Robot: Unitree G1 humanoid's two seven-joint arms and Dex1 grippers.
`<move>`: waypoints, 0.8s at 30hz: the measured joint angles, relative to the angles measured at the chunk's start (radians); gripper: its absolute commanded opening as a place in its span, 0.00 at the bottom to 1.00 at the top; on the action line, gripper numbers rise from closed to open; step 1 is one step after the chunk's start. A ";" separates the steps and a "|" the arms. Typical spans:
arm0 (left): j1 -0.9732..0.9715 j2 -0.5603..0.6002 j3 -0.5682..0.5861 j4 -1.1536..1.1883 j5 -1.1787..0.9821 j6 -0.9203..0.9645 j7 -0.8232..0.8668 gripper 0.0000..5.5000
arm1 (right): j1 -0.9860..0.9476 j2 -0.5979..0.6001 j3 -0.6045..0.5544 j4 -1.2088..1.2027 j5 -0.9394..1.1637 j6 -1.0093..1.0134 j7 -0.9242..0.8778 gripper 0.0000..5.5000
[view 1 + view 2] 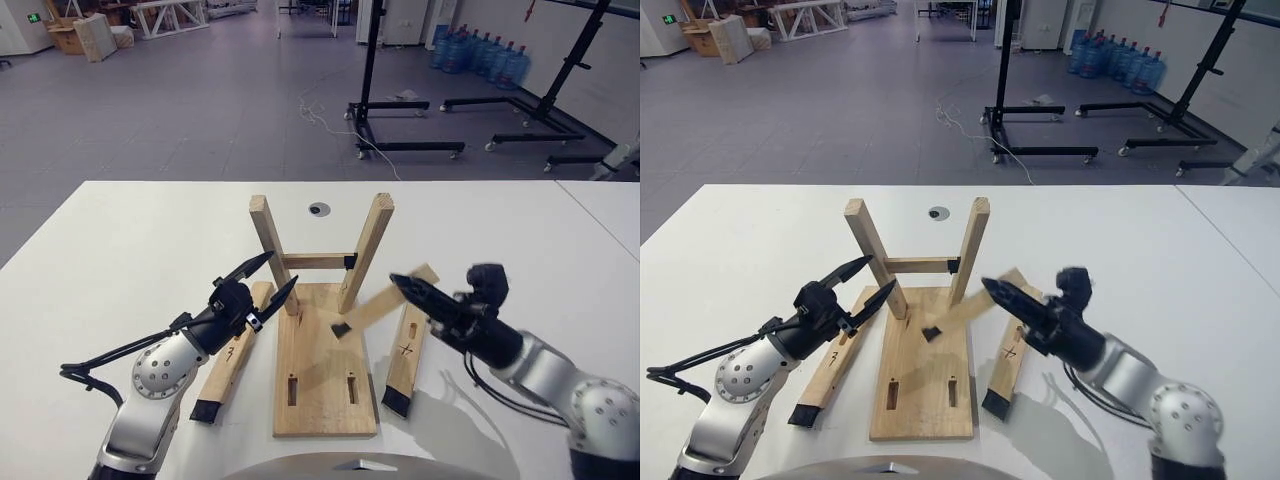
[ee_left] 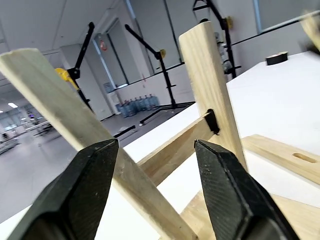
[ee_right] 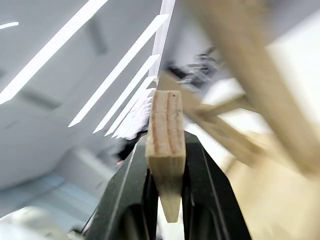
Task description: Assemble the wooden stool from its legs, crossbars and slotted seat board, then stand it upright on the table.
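Slotted seat board (image 1: 322,400) flat; splayed legs (image 1: 272,250) w/ crossbar (image 1: 315,261) atop.

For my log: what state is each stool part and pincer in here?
Seat board: flat on table, near slots empty.
Upright legs: standing on its far end, joined by crossbar.
Loose legs: lying flat, one each side of board.
Wooden bar: lifted, tilted, held.
Left pincer: open, just short of one upright leg.
Right pincer: shut on wooden bar.
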 measured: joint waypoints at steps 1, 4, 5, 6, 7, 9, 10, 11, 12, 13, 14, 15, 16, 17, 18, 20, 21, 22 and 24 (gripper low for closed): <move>0.010 -0.009 0.001 -0.012 0.017 -0.002 0.018 0.50 | 0.010 -0.018 -0.011 0.000 0.005 -0.011 -0.049 0.07; 0.046 -0.033 0.019 -0.038 0.044 -0.002 0.077 0.50 | 0.036 -0.046 -0.028 -0.037 0.023 -0.057 -0.227 0.07; 0.060 -0.044 0.023 -0.052 0.057 -0.002 0.099 0.50 | 0.032 -0.060 -0.038 -0.043 0.032 -0.083 -0.299 0.07; 0.078 -0.055 0.024 -0.062 0.066 -0.001 0.119 0.50 | 0.029 -0.064 -0.047 -0.057 0.032 -0.114 -0.377 0.07; 0.091 -0.064 0.024 -0.075 0.073 0.003 0.132 0.50 | 0.029 -0.064 -0.048 -0.084 0.030 -0.145 -0.459 0.07; 0.099 -0.071 0.024 -0.091 0.077 0.012 0.141 0.50 | 0.037 -0.065 -0.050 -0.135 0.029 -0.185 -0.560 0.07; 0.107 -0.072 0.026 -0.099 0.077 0.019 0.145 0.50 | 0.051 -0.065 -0.050 -0.174 0.030 -0.201 -0.592 0.07; 0.115 -0.072 0.032 -0.112 0.077 0.025 0.149 0.50 | 0.069 -0.065 -0.050 -0.210 0.033 -0.215 -0.618 0.07; 0.116 -0.071 0.041 -0.121 0.076 0.031 0.150 0.50 | 0.086 -0.066 -0.050 -0.233 0.034 -0.225 -0.630 0.07; 0.116 -0.071 0.041 -0.123 0.076 0.034 0.151 0.50 | 0.091 -0.067 -0.049 -0.236 0.034 -0.226 -0.633 0.07; 0.116 -0.071 0.042 -0.127 0.076 0.046 0.150 0.50 | 0.105 -0.076 -0.049 -0.237 0.033 -0.231 -0.639 0.07; 0.115 -0.071 0.042 -0.128 0.074 0.052 0.150 0.50 | 0.114 -0.080 -0.050 -0.239 0.030 -0.238 -0.643 0.07; 0.115 -0.070 0.042 -0.131 0.074 0.059 0.150 0.50 | 0.125 -0.084 -0.051 -0.241 0.024 -0.246 -0.651 0.07; 0.115 -0.069 0.042 -0.138 0.074 0.064 0.149 0.50 | 0.133 -0.088 -0.051 -0.243 0.004 -0.250 -0.654 0.07; 0.114 -0.069 0.042 -0.146 0.074 0.068 0.149 0.50 | 0.138 -0.090 -0.050 -0.244 -0.008 -0.257 -0.659 0.07; 0.113 -0.067 0.042 -0.150 0.073 0.069 0.147 0.50 | 0.141 -0.090 -0.038 -0.247 -0.053 -0.267 -0.663 0.07; 0.113 -0.065 0.042 -0.150 0.073 0.070 0.145 0.50 | 0.141 -0.089 -0.029 -0.249 -0.072 -0.271 -0.665 0.07; 0.113 -0.064 0.042 -0.150 0.073 0.070 0.139 0.50 | 0.142 -0.087 -0.020 -0.252 -0.087 -0.277 -0.670 0.07; 0.112 -0.061 0.042 -0.150 0.073 0.071 0.134 0.50 | 0.154 -0.078 -0.011 -0.253 -0.088 -0.284 -0.686 0.07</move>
